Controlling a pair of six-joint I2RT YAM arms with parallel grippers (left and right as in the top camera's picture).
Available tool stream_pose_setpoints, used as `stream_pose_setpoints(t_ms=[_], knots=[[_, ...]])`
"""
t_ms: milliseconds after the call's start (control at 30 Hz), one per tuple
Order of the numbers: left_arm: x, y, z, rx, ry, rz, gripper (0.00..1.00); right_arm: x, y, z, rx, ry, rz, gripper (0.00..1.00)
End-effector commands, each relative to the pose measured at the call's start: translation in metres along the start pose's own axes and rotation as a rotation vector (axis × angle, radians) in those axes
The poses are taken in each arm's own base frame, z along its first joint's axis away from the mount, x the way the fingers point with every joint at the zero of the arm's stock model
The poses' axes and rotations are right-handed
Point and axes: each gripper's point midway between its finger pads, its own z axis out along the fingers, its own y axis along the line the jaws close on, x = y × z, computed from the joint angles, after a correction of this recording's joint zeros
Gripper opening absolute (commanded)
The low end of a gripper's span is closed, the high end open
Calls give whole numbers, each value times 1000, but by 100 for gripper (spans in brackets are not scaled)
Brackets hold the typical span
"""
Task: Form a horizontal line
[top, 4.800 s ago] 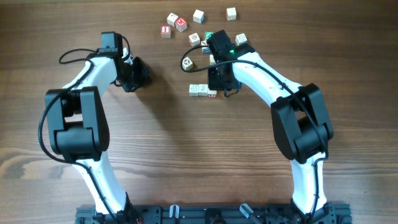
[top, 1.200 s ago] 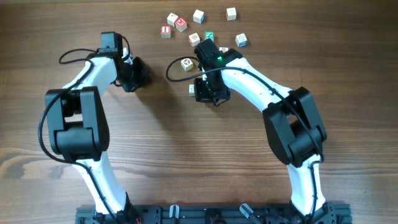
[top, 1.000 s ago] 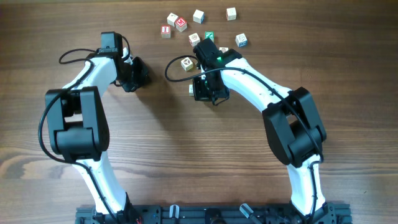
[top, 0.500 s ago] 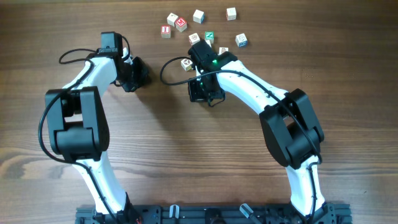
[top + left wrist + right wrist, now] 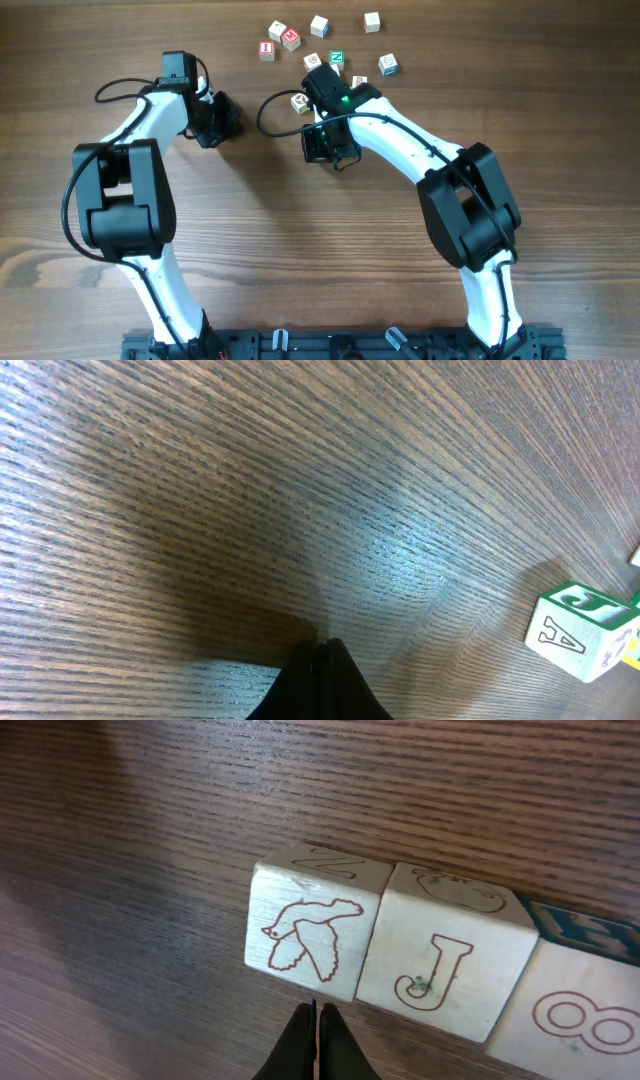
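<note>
In the right wrist view a row of three pale wooden cubes lies side by side and touching: a red bird cube (image 5: 310,935), a red J cube (image 5: 445,965) and a cube with a red 8 (image 5: 580,1020). My right gripper (image 5: 315,1035) is shut and empty, its tips just in front of the bird cube. In the overhead view the right gripper (image 5: 320,147) covers the row, so the row is hidden there. My left gripper (image 5: 215,122) is shut and empty on the left, low over bare wood, as the left wrist view (image 5: 322,660) shows.
Several loose letter cubes lie scattered at the back, among them a red-marked pair (image 5: 266,49) (image 5: 291,39), a green one (image 5: 337,57) and a blue one (image 5: 388,64). One cube (image 5: 299,100) sits just behind the right gripper. The left wrist view shows a cube with A and a green J (image 5: 580,635).
My right gripper has moved left along the row, from its right end to over its left end. The left arm has not moved.
</note>
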Motion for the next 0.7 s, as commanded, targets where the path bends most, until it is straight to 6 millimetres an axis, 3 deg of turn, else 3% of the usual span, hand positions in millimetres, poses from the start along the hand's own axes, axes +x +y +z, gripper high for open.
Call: stream_pose_setpoints(t_ms=[0, 667], knots=[[12, 49, 27, -169, 19, -51, 4, -10, 7, -15, -5, -50, -28, 4], [12, 49, 27, -169, 19, -51, 4, -16, 6, -16, 4, -76, -33, 5]])
